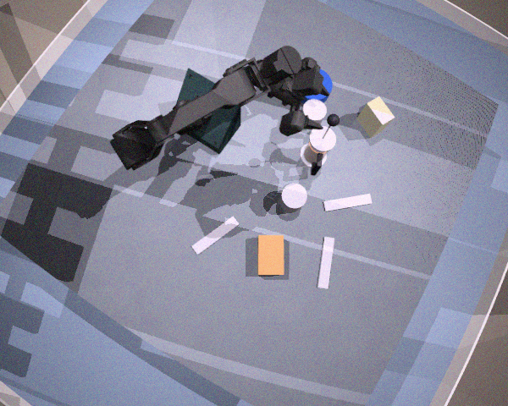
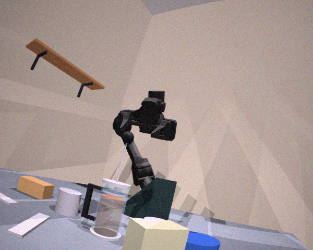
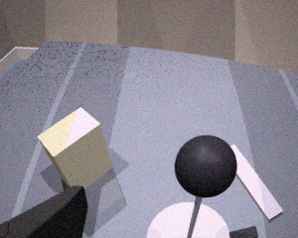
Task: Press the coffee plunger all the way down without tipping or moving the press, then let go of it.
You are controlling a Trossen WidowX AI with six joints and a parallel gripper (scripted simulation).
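The coffee press [image 1: 323, 139] [image 2: 109, 217] stands upright, its handle [image 2: 88, 201] toward the white cylinder. Its plunger knob [image 1: 333, 119] [image 2: 128, 136] [image 3: 206, 166] is raised high above the lid [image 3: 189, 225] on a thin rod. My gripper [image 1: 323, 108] [image 2: 140, 128] is open and empty, beside and above the knob in the top view. It does not appear to touch the knob. In the wrist view the knob is ahead, right of the left finger [image 3: 65, 213]; the other finger is outside that view.
A cream block [image 1: 374, 117] [image 2: 156, 236] [image 3: 84, 154], a blue disc [image 1: 326, 83] and a white cylinder [image 1: 314, 109] are near the press. Another white cylinder [image 1: 294, 195] [image 2: 67, 201], an orange block [image 1: 270, 255] and white strips [image 1: 347, 202] lie further off. A shelf [image 2: 64, 63] hangs on the wall.
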